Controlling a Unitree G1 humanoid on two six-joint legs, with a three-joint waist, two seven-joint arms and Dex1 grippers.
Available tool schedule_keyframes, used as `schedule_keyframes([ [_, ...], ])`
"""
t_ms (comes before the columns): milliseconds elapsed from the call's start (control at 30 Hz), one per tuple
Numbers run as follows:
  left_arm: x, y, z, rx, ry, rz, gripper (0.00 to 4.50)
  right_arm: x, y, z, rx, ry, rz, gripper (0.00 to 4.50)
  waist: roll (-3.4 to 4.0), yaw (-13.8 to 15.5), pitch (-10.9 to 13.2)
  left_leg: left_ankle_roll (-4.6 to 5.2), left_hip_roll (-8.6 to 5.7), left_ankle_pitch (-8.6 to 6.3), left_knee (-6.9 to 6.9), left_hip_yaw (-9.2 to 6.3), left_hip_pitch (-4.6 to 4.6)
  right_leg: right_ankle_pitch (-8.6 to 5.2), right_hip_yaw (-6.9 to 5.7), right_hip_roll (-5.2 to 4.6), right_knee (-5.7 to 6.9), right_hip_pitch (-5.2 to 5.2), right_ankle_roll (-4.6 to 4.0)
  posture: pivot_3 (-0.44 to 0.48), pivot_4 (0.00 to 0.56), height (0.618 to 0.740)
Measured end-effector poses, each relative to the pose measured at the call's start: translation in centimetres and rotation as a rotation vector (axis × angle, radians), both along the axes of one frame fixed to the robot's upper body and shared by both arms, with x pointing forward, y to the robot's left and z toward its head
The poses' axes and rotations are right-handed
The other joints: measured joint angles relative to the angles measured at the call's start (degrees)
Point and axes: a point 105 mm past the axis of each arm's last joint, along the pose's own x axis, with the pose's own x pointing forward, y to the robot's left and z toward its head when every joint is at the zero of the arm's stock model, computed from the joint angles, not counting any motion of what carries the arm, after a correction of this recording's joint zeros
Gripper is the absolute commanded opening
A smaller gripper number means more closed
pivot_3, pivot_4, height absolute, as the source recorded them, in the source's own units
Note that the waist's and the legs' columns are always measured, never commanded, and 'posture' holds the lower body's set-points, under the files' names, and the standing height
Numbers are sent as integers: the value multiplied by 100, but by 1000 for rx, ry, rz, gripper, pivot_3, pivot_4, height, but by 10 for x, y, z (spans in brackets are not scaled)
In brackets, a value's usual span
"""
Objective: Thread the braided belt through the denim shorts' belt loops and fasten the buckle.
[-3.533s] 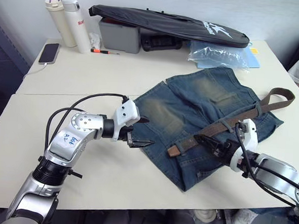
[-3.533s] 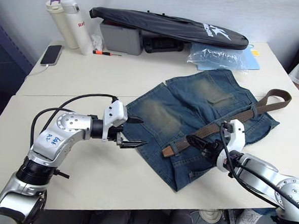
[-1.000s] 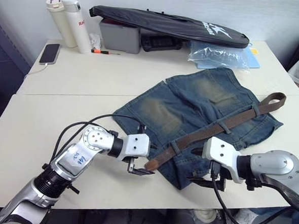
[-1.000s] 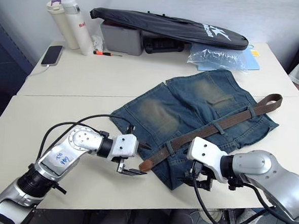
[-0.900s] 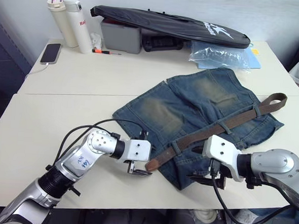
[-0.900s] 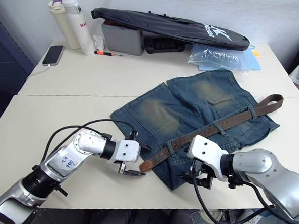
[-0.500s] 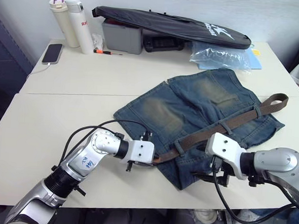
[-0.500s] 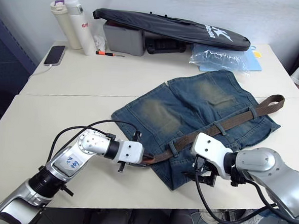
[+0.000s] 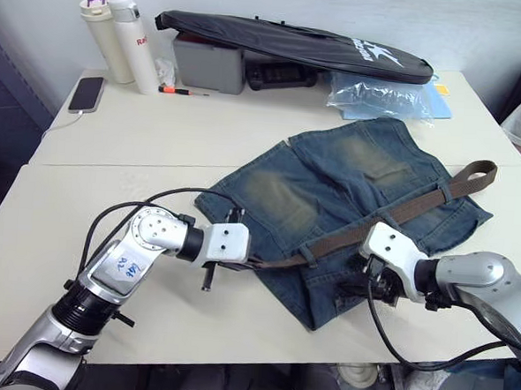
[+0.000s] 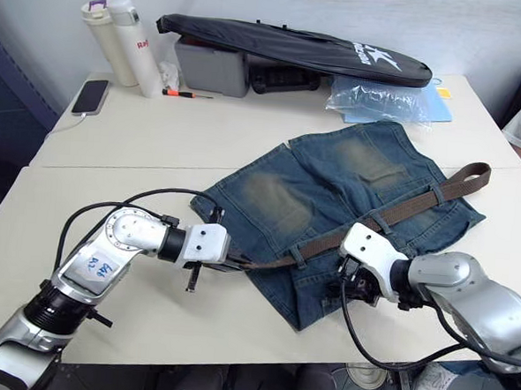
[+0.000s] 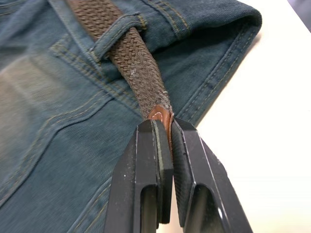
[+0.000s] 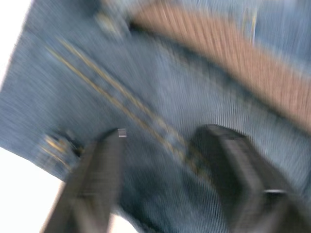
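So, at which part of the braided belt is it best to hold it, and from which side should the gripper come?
Best at the flat leather tip of the braided belt, just past the belt loop, where the left gripper is shut on it. Approach from the robot's left, in line with the strap, pinching across its thin sides. The tip is stiff and narrow, and it clears the denim shorts there.

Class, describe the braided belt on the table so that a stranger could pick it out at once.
Find the faded blue denim shorts spread on the white table. Along their waistband, under the belt loops, runs the braided belt. It is the one long, narrow, dark brown woven strap, its leather-tipped end pinched in the left pincer.
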Motion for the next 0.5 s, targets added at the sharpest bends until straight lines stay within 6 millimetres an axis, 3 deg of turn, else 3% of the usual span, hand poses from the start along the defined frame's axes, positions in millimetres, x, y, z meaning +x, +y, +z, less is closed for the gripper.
schedule_keyframes([
  [67, -1, 3, 4, -1, -1, 3, 0, 5, -2, 0, -4, -7, -20, 74, 1, -10, -1, 0, 0, 0, -1, 0, 1, 0, 1, 0, 0, 1, 0, 0, 150, 740],
  [300, -11, 24, 2, -72, 126, 84, 0, 12, 5, -4, 3, 0, -23, 74, -36, -71, -23, 4, 8, -3, -2, 1, 14, -1, 3, 5, 4, 7, -6, 0, 150, 740],
  [500, -31, 88, -15, -19, 273, 254, 0, 21, 15, -6, 26, 17, -27, 74, -70, -184, -37, 3, 32, -2, -19, 11, 58, -37, 3, 22, 17, 13, -73, 0, 150, 740],
])
